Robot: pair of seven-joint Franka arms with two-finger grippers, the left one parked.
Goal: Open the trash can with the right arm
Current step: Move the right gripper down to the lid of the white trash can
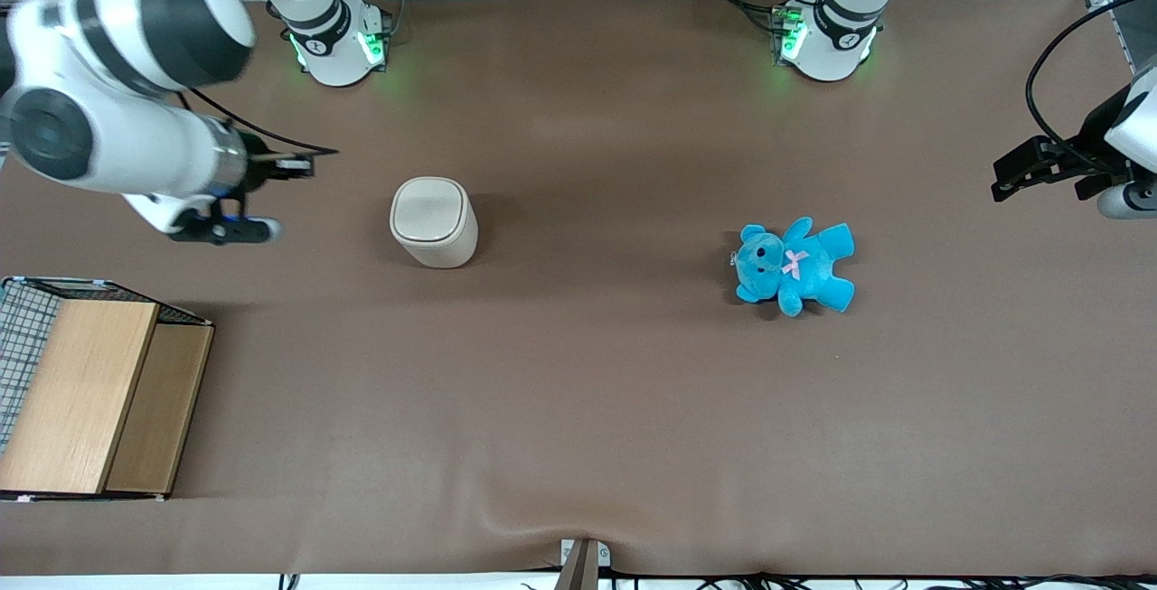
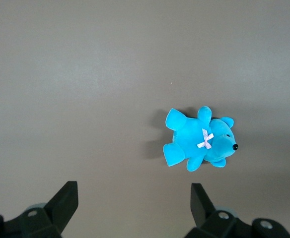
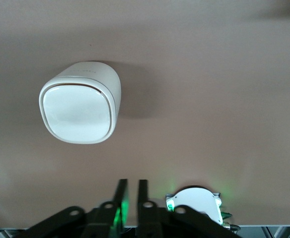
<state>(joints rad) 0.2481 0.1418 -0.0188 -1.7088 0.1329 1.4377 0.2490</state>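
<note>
Trash can [image 1: 434,221] stands upright mid-counter [image 1: 578,391], lid down. Right arm [image 1: 117,75] holds the pincer [image 3: 133,191] raised, toward the working arm's end from the can, fingers nearly together, well apart from the lid.

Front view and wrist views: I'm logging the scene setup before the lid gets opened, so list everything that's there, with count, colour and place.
trash can: one, cream-white, lid closed, standing upright on the table, toward the working arm's end.
teddy: one, blue with a pink bow, lying on the table toward the parked arm's end, apart from the trash can.
wire basket: one, dark wire with a light wood top, at the working arm's end, nearer the front camera than the trash can.
table: one, brown surface.
right arm: one, white with dark grey bands, raised beside the trash can.
grippers: two, black, the right one's fingers nearly together, holding nothing, apart from the trash can.
</note>
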